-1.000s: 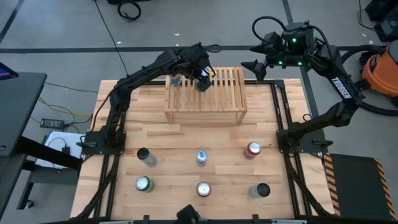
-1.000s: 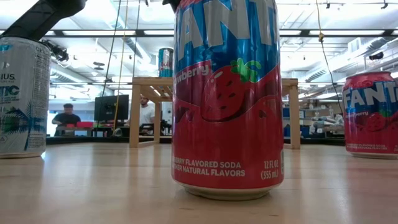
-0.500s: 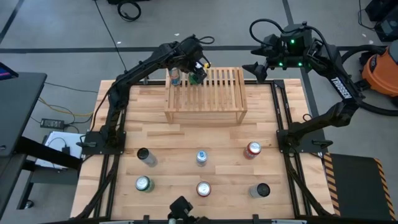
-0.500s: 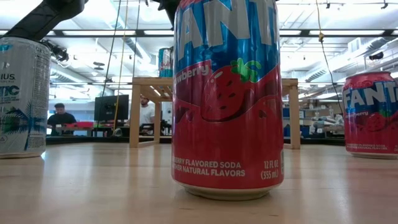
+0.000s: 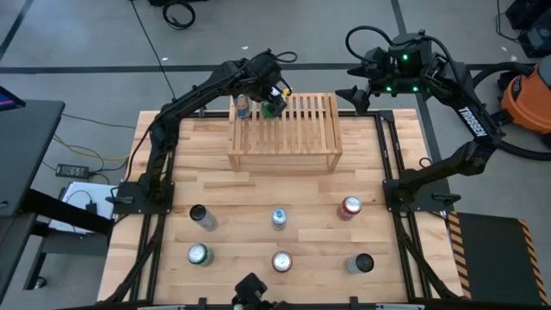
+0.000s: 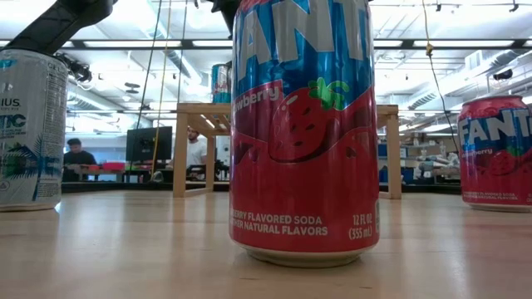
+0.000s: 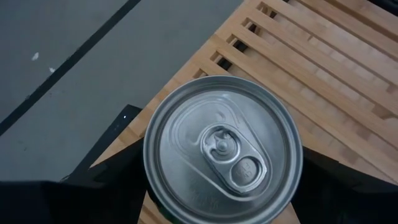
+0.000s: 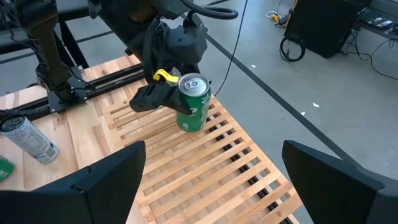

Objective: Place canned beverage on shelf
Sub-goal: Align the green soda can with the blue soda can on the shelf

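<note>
Nearest the worktop's (image 5: 258, 185) front edge, well short of the shelf (image 5: 283, 131), stand six cans in two rows; in the low view a strawberry Fanta can (image 6: 302, 133) fills the foreground, with a second Fanta can (image 6: 497, 149) and a white can (image 6: 32, 129) at either side. On the shelf's slatted top, near its far left corner, the left tool (image 8: 163, 98) grips a green can (image 8: 193, 103), fingers closed on its sides, the can upright on the slats. Just beside it stands a slim blue can (image 5: 243, 106). Past the shelf's far right corner hovers the right tool (image 5: 351, 93), fingers spread wide and holding nothing.
</note>
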### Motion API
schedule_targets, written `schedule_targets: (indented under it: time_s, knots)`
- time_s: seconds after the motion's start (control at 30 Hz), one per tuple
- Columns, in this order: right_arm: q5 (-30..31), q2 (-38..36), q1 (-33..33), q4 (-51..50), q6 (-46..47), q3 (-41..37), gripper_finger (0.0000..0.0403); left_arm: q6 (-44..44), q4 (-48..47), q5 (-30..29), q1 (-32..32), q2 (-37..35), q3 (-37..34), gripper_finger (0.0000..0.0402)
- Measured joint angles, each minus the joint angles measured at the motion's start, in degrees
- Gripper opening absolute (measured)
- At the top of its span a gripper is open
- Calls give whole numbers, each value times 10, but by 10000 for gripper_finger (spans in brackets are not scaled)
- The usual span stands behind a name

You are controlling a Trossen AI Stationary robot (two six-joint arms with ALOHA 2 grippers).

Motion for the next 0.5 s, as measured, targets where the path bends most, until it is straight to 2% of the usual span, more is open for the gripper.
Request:
schedule_targets:
  time_s: [0.5]
  knots:
    - [0, 0, 0, 0, 0, 0, 387, -2, -13, 1, 9, -1, 0, 316]
